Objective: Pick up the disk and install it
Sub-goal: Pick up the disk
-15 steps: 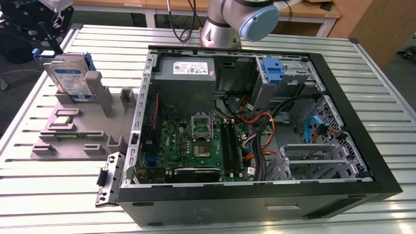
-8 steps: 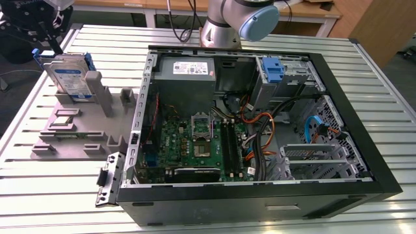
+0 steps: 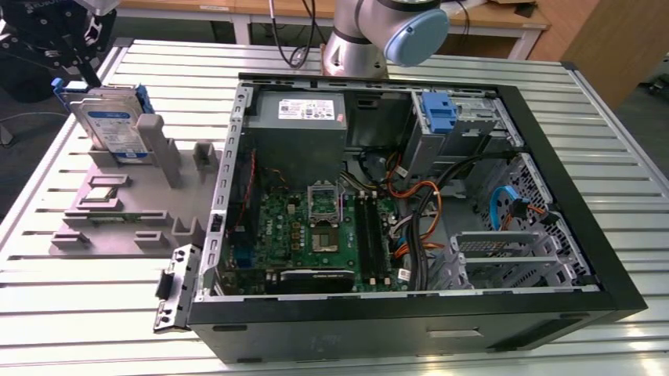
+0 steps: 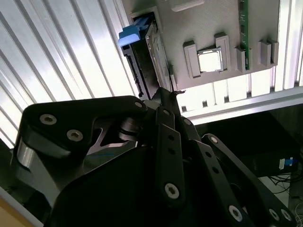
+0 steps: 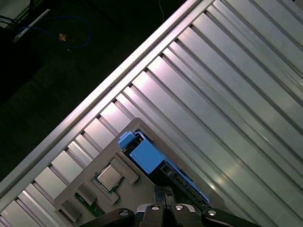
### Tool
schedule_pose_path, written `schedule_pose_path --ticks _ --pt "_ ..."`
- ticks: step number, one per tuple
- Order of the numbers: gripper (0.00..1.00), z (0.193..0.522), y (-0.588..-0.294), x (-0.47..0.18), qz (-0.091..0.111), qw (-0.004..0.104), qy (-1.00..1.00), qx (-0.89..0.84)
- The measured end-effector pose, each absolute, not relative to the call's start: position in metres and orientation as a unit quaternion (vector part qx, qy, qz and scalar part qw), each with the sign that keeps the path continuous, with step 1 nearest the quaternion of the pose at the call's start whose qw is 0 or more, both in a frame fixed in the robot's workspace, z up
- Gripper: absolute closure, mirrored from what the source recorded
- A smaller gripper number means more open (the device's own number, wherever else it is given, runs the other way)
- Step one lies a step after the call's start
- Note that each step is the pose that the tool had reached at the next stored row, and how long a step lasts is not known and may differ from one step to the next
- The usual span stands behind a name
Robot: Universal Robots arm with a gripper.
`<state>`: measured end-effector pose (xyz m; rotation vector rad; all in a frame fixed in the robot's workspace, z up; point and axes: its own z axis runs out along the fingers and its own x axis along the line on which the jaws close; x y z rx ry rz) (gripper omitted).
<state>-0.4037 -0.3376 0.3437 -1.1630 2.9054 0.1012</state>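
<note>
The disk (image 3: 110, 124) is a silver drive with a blue-and-white label and a blue frame. It stands on edge in a slot of the grey holder (image 3: 125, 211) at the exterior view's left. In both wrist views I see it edge-on, the disk (image 4: 150, 52) beside the holder's chip and the disk (image 5: 147, 157) with its blue frame toward the camera. My black gripper (image 3: 86, 74) hangs just above the disk's top edge. The gripper (image 4: 168, 92) and gripper (image 5: 164, 193) show the fingers drawn together with nothing between them.
An open computer case (image 3: 585, 258) lies on the slatted metal table (image 3: 63, 313), with motherboard, cables and a blue bracket (image 3: 439, 110) in its drive bay. The holder also carries a processor chip (image 4: 210, 60) and a green board. The table edge runs close to the left of the holder.
</note>
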Motion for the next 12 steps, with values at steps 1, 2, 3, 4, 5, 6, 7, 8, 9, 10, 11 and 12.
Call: schedule_pose_path --ticks 1,2,3,4,5,6,7,8,9,10,11,12 --pt "0.89 0.3437 -0.3376 -0.4037 0.032 0.005 0.928 -0.372" --pt "0.89 0.3437 -0.3376 -0.4037 0.032 0.005 0.927 -0.373" --pt "0.89 0.3437 -0.3376 -0.4037 0.032 0.005 0.926 -0.376" --pt "0.89 0.3437 -0.3376 -0.4037 0.032 0.005 0.924 -0.381" --pt "0.89 0.3436 -0.3376 -0.4037 0.032 0.005 0.921 -0.387" --pt "0.89 0.3437 -0.3376 -0.4037 0.032 0.004 0.919 -0.393" --pt "0.89 0.3437 -0.3376 -0.4037 0.032 0.004 0.917 -0.397" --pt "0.89 0.3437 -0.3376 -0.4037 0.032 0.004 0.917 -0.398" --pt "0.89 0.3437 -0.3376 -0.4037 0.032 0.004 0.917 -0.398" --pt "0.89 0.3437 -0.3376 -0.4037 0.032 0.004 0.917 -0.398" --pt "0.89 0.3437 -0.3376 -0.4037 0.032 0.004 0.917 -0.398" --pt "0.89 0.3437 -0.3376 -0.4037 0.032 0.004 0.917 -0.398"
